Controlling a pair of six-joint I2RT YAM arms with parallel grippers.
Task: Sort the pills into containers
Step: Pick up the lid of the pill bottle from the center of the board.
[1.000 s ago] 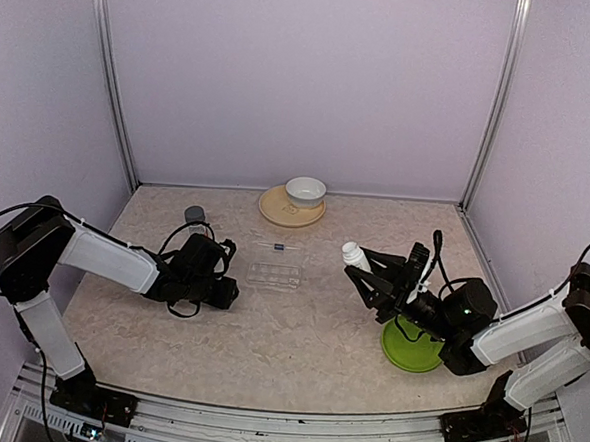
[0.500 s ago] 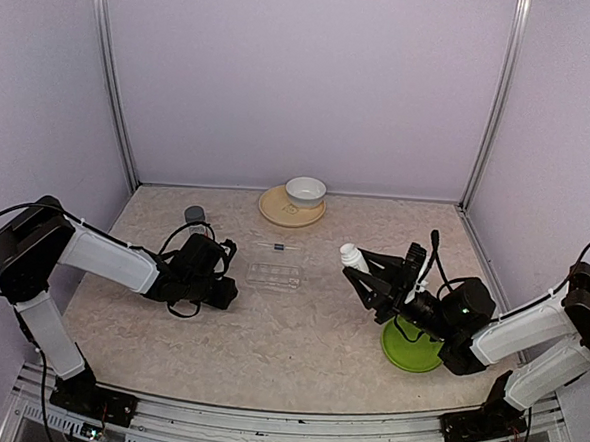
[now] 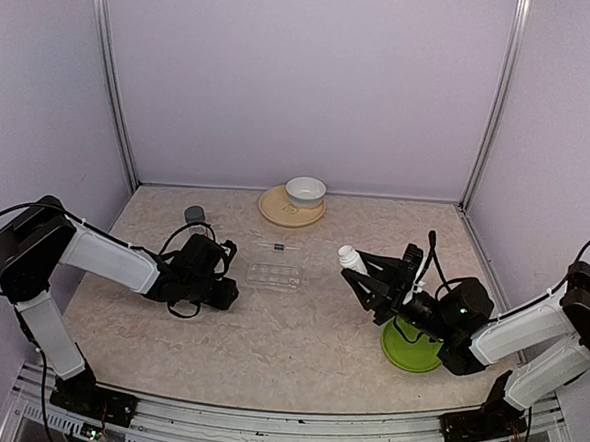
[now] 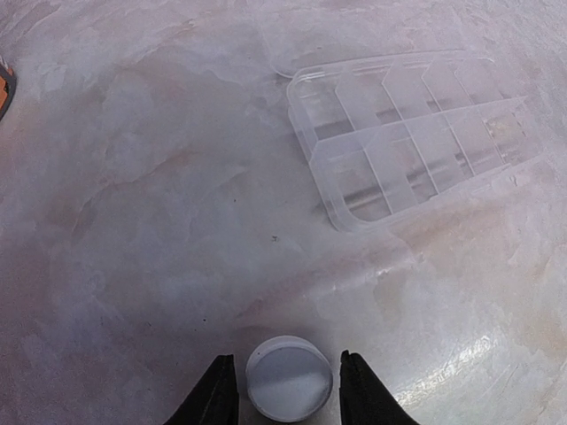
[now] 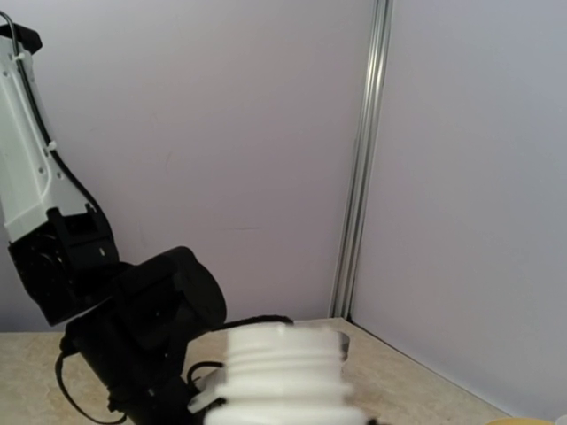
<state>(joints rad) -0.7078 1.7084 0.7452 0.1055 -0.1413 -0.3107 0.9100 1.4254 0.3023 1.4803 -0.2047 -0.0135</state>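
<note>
**Open bottle held on the right, box waiting mid-surface**

Your right end effector (image 3: 365, 274) is clamped on the body of a white bottle (image 3: 349, 255). It holds the bottle off the surface (image 3: 297, 356), with the uncapped, threaded neck pointing up and left. A green plate (image 3: 412, 350) lies below that arm.

Your left end effector (image 4: 285, 396) is low, with its fingers on either side of a white cap (image 4: 290, 379). A sliver of gap shows on each side, so you cannot tell whether it grips the cap or only brackets it.

The clear box (image 4: 412, 133) lies flat, near the left end effector and well left of the bottle. No pills show in any view; they are probably still in the bottle.

Expect the pills to be light, hard and quick to roll or bounce, so pour with a slow tilt close over one compartment. The bottle looks stiff, light and smooth. Keep your hold on its body below the threads. The box looks thin and light and would likely slide if nudged, so pin one edge before pouring.

Compared with a second ago, the bottle and right end effector have crept slightly left toward the box. The left arm, cap and box lie as they did.
</note>
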